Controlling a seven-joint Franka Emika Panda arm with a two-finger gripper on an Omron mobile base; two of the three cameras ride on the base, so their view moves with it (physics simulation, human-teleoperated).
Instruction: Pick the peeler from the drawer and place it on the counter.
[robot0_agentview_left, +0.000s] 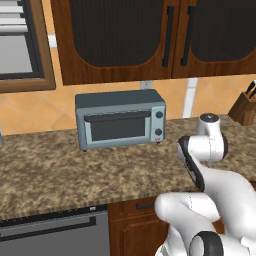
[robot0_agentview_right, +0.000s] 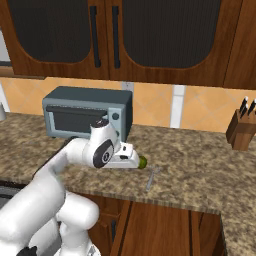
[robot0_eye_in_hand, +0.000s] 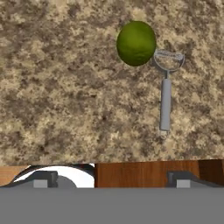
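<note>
Peeler (robot0_eye_in_hand: 166, 89) lay flat on the speckled granite bench (robot0_eye_in_hand: 65, 87), its grey handle pointing toward the front edge and its looped blade end just beside a round green fruit (robot0_eye_in_hand: 136, 43), perhaps a lime. Seen from the right base camera, the tool (robot0_agentview_right: 152, 178) rested near the bench's edge, clear of the robot's hand. The fingers (robot0_eye_in_hand: 112, 179) stood spread wide and released, their dark tips (robot0_eye_in_hand: 43, 178) showing at the bottom of the hand camera's frame with nothing between them. Judged from this, the placing appeared done: the peeler was out of the drawer and set down, leaving only the arm's withdrawal. A blue-grey toaster oven (robot0_agentview_left: 120, 119) sat against the orange tiled wall (robot0_agentview_left: 30, 112) behind, and a wooden knife block (robot0_agentview_right: 241, 129) stood well apart to the right. Nothing blocked the hand's way back.
</note>
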